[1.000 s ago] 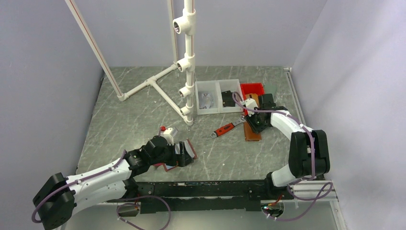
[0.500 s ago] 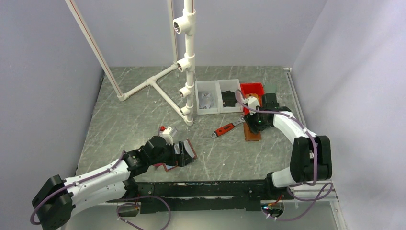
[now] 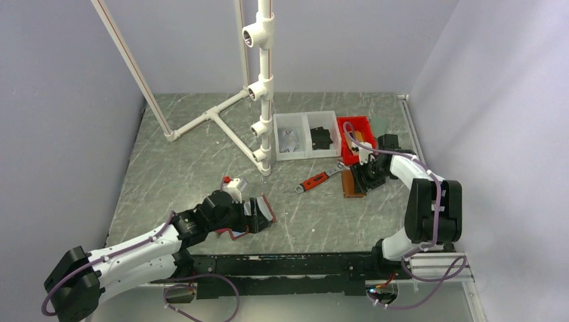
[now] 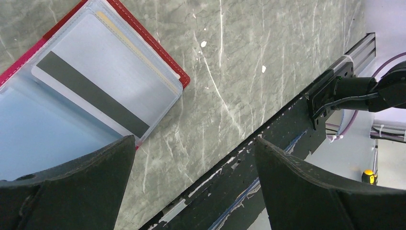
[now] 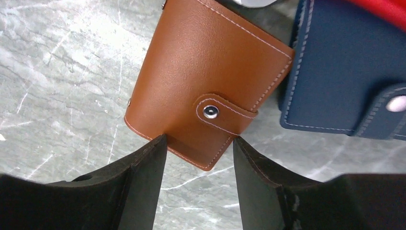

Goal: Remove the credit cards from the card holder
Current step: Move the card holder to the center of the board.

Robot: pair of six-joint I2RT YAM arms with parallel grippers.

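Note:
An open red card holder (image 4: 158,52) lies on the marble table, with a card with a dark stripe (image 4: 95,91) in its clear sleeve. It also shows in the top view (image 3: 267,209). My left gripper (image 4: 194,141) is open and wide; its left finger overlaps the holder's near edge, and it shows in the top view (image 3: 253,218). My right gripper (image 5: 198,140) is open and low over the table, its fingers either side of the corner of a closed brown leather holder (image 5: 191,67) with a snap. It also shows in the top view (image 3: 367,178), at the brown holder (image 3: 348,185).
A closed blue holder (image 5: 344,72) lies right of the brown one. A red bin (image 3: 352,129) and a white two-part bin (image 3: 305,137) stand behind. A red-handled wrench (image 3: 315,181), a white pipe frame (image 3: 265,87) and a small white piece (image 3: 233,184) are nearby.
My right gripper has moved a little along the brown holder, away from the red bin. My left arm and the red holder have not moved.

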